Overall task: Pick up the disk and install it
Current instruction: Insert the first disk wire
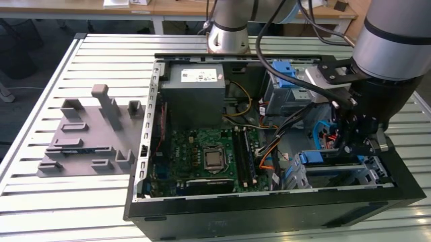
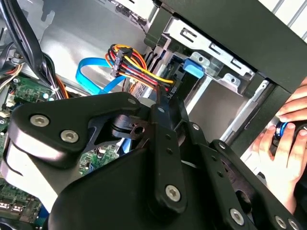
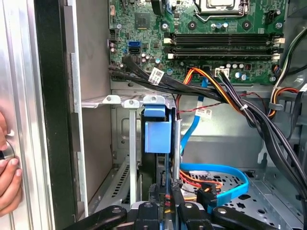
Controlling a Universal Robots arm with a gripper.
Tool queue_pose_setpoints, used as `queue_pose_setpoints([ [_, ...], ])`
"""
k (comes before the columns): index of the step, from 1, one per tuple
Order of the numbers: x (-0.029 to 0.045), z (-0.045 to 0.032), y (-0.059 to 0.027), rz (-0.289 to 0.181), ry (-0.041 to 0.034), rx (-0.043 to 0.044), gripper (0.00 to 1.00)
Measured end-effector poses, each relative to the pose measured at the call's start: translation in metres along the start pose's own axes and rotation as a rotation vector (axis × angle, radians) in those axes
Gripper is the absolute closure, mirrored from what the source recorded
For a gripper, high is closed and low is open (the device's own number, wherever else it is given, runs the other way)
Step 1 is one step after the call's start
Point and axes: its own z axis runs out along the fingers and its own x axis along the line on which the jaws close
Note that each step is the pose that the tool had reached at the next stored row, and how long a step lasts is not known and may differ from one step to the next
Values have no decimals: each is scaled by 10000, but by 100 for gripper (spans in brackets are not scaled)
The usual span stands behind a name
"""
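Note:
The disk (image 3: pixel 157 135) stands on edge in a slot of the grey metal cage (image 3: pixel 122 101), with its blue plastic end towards the motherboard. In the exterior view that blue end (image 1: pixel 313 158) sits at the top of the cage (image 1: pixel 369 174), in the case's near corner on the exterior view's right. My gripper (image 3: pixel 164 199) reaches down into the case (image 1: pixel 352 146). Its black fingers (image 3: pixel 178 201) stand close together on either side of the disk's thin edge. In the second wrist view the gripper (image 2: pixel 162 98) points at the cage's opening (image 2: pixel 225 60).
Bundled cables (image 3: pixel 216 86) and a blue flat cable (image 3: pixel 225 175) run beside the cage. The motherboard (image 1: pixel 209 151) and a grey power box (image 1: pixel 195 83) lie further in. A person's hand (image 2: pixel 288 139) rests outside the case wall. A grey fixture (image 1: pixel 88 136) lies on the table.

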Motion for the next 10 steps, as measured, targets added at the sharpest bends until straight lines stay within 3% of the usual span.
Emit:
queue_pose_setpoints([
  [5,-3,-23,-13,-4,11,-25,78],
  [7,-4,-25,-24,-8,23,-50,89],
  [10,-4,-27,-41,-15,35,-112,89],
])
